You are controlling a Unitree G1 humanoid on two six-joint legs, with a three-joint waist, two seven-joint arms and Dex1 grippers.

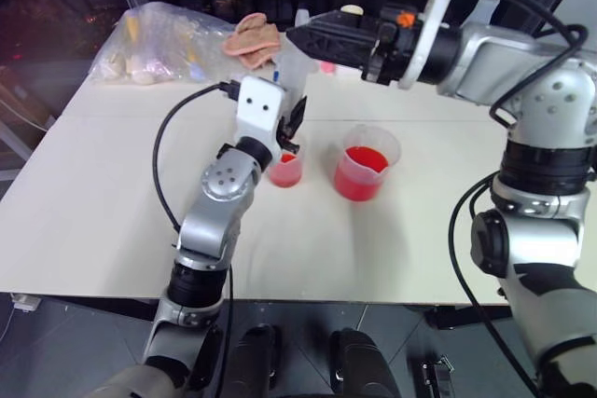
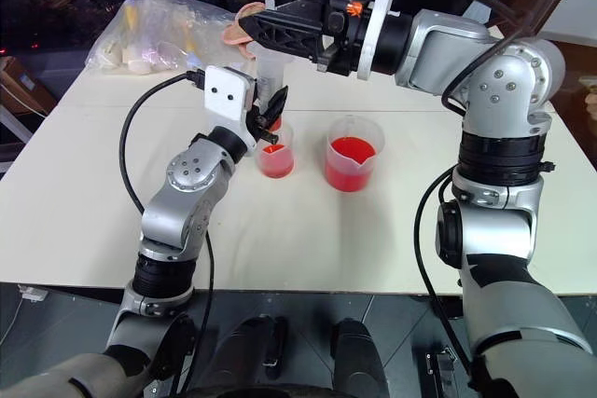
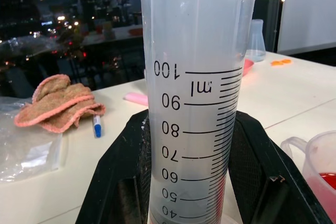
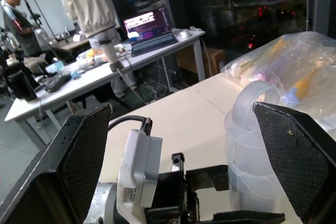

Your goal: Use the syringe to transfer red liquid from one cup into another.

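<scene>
On the table (image 1: 93, 193) the spouted beaker (image 1: 366, 163) holds much red liquid (image 1: 362, 167); the smaller cup (image 1: 286, 168) beside it already holds some. The left tool (image 2: 270, 116) clamps the syringe (image 3: 197, 93) upright over the smaller cup. The right tool (image 2: 276, 27) gapes wide above it, gripping nothing, so more transferring likely remains.

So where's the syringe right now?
In the head views the syringe stands upright in the left gripper, its tip over the smaller cup, left of the beaker; the open right gripper is at its top.
</scene>
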